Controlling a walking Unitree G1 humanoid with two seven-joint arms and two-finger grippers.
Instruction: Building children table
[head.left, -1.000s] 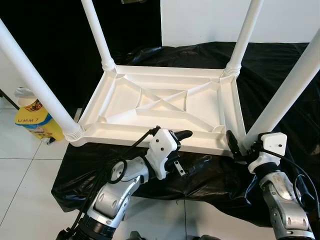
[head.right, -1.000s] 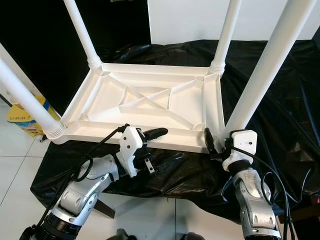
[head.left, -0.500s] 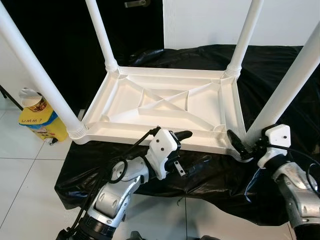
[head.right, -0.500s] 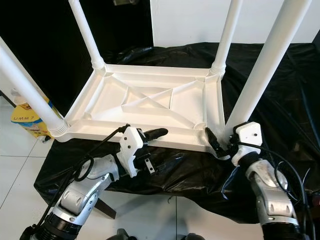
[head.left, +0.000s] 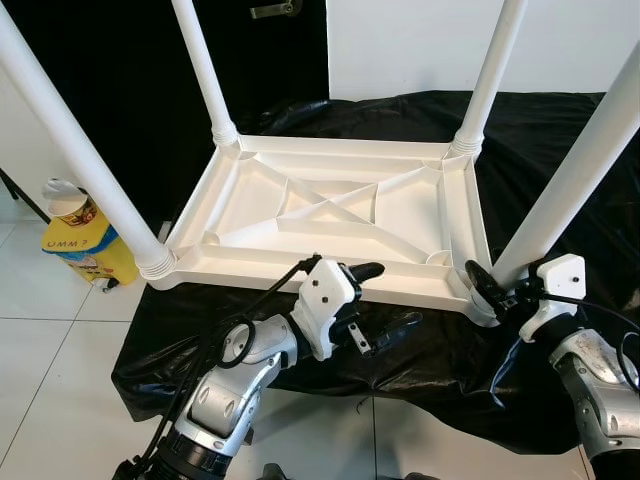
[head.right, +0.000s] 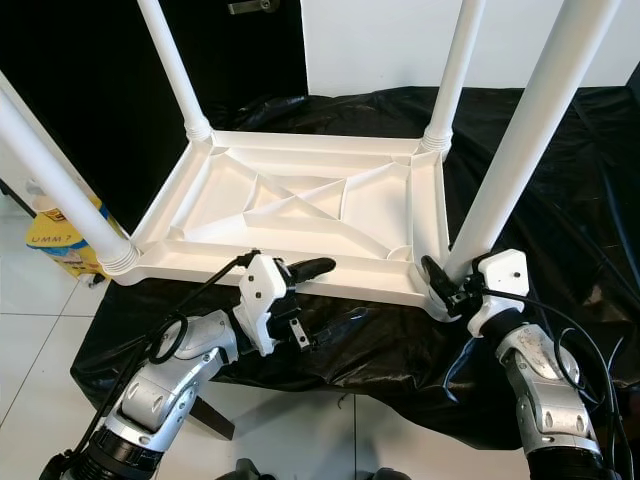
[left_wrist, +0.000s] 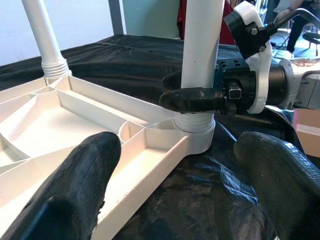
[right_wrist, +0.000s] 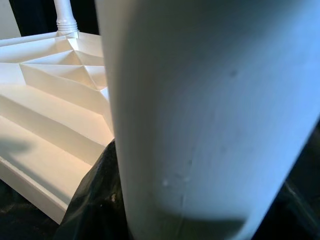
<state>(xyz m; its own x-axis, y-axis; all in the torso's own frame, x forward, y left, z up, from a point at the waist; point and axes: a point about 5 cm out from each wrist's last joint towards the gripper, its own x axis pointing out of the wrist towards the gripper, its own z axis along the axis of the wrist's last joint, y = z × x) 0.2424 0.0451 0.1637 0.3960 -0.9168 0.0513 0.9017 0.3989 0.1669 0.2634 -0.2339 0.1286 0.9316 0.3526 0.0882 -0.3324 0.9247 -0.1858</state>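
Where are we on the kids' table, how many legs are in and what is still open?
All four legs stand in the corner sockets of the upturned tabletop. In hand: the right gripper has its fingers closed around the near right leg just above its socket, probably seating it. The left gripper hangs open at the near edge. Left: releasing and turning the table upright.

Four upright legs (head.left: 575, 175) ring the upturned table (head.left: 330, 215), whose ribbed underside lies open between them.
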